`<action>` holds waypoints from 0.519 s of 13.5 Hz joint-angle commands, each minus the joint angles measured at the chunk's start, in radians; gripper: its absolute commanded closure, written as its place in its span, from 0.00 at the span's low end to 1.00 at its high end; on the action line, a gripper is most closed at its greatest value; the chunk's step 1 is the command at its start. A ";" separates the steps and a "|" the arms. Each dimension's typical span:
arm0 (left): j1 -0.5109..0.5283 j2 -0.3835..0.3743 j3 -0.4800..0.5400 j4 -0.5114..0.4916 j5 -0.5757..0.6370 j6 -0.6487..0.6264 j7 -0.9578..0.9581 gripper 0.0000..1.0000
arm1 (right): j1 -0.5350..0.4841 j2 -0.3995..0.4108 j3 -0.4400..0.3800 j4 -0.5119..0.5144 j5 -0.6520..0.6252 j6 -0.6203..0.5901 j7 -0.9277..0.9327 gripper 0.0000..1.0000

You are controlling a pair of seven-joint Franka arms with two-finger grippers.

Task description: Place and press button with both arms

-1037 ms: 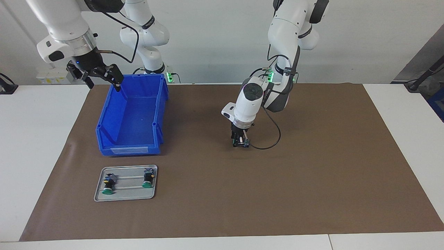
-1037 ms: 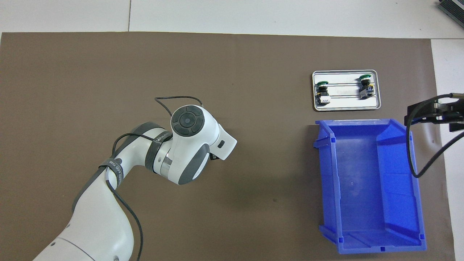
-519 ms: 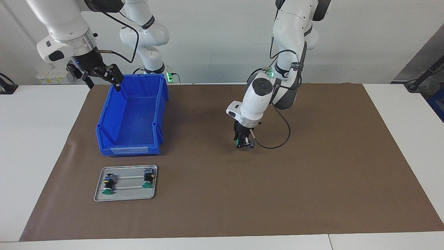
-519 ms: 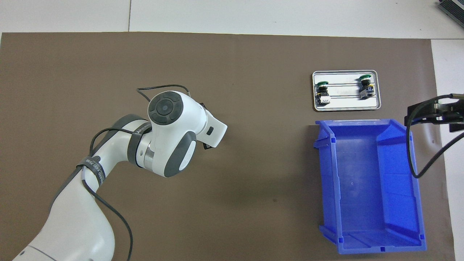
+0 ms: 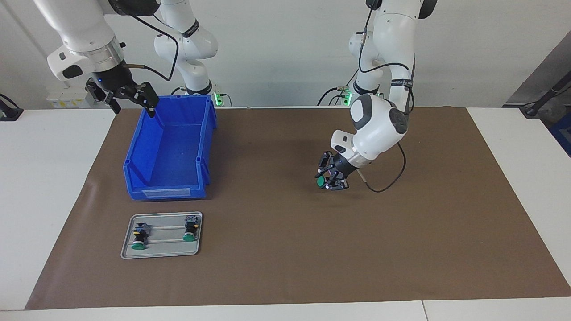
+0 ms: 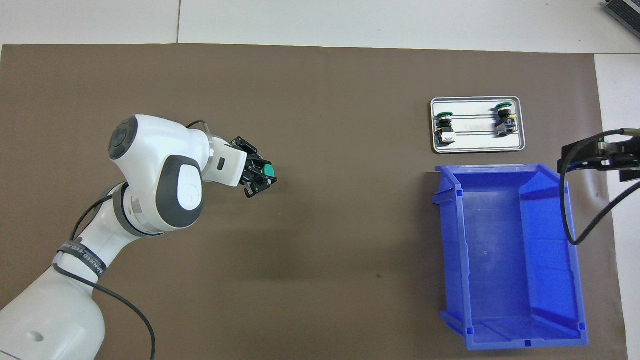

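Note:
My left gripper (image 5: pixel 329 177) is tilted sideways, up in the air over the middle of the brown mat (image 5: pixel 285 249), and is shut on the button (image 5: pixel 320 181). The button's round green cap points toward the right arm's end of the table; it also shows in the overhead view (image 6: pixel 269 172), held by the left gripper (image 6: pixel 257 174). My right gripper (image 5: pixel 129 99) hangs in the air over the outer rim of the blue bin (image 5: pixel 169 147), its fingers spread apart and empty; in the overhead view it (image 6: pixel 597 156) shows at the frame's edge.
A small metal tray (image 5: pixel 161 234) with two other green-capped switches (image 5: pixel 139 236) (image 5: pixel 190 230) lies on the mat, farther from the robots than the bin. The blue bin (image 6: pixel 505 255) is empty. A black cable loops from the left wrist (image 5: pixel 388 178).
The left arm has swung toward its own end of the table and turned its wrist from pointing down to a slant, so the button's green cap now shows. The right arm has not moved.

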 commanded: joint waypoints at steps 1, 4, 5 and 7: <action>0.072 -0.049 -0.009 -0.056 -0.151 -0.012 0.142 1.00 | -0.007 -0.009 -0.001 -0.008 0.022 -0.009 -0.029 0.00; 0.135 -0.049 -0.008 -0.065 -0.306 -0.068 0.243 1.00 | -0.007 -0.009 -0.001 -0.008 0.022 -0.009 -0.029 0.00; 0.158 -0.050 -0.008 -0.070 -0.355 -0.088 0.291 1.00 | -0.007 -0.009 -0.001 -0.008 0.022 -0.009 -0.029 0.00; 0.220 -0.052 -0.008 -0.088 -0.464 -0.162 0.392 1.00 | -0.007 -0.009 -0.001 -0.008 0.022 -0.009 -0.029 0.00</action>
